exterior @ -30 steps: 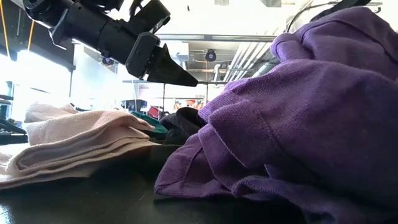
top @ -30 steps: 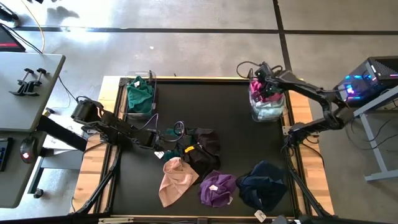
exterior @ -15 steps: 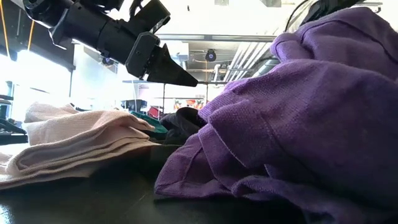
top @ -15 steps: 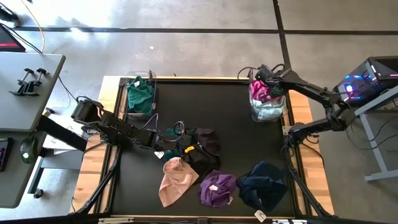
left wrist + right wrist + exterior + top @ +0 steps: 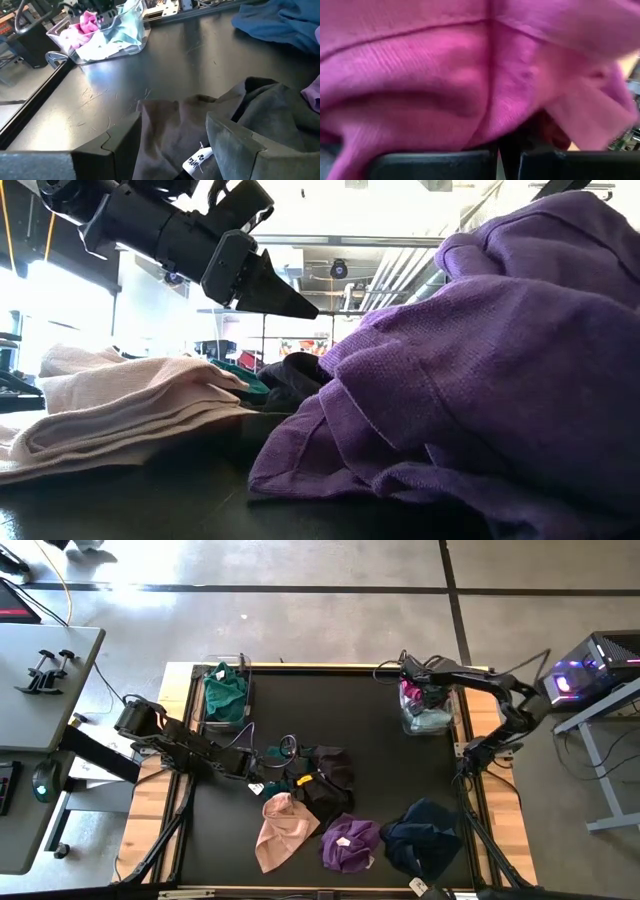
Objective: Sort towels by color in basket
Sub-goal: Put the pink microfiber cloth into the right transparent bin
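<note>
The right pincer point(image 5: 408, 686) is down in the clear basket point(image 5: 428, 720) at the surface's far right edge, its tips together and buried in the magenta towel point(image 5: 470, 75), which fills its own view; whether cloth is caught between the tips cannot be told. A pale mint towel point(image 5: 432, 720) lies under it. The left pincer point(image 5: 256, 766) hovers with fingers apart over the black towel point(image 5: 325, 780). Beside that lie peach-pink point(image 5: 282, 830), purple point(image 5: 350, 842) and navy point(image 5: 422, 838) towels. Bare surface point(image 5: 350, 710) lies open between the two pincers. The green towel point(image 5: 224, 692) sits in the far left basket.
</note>
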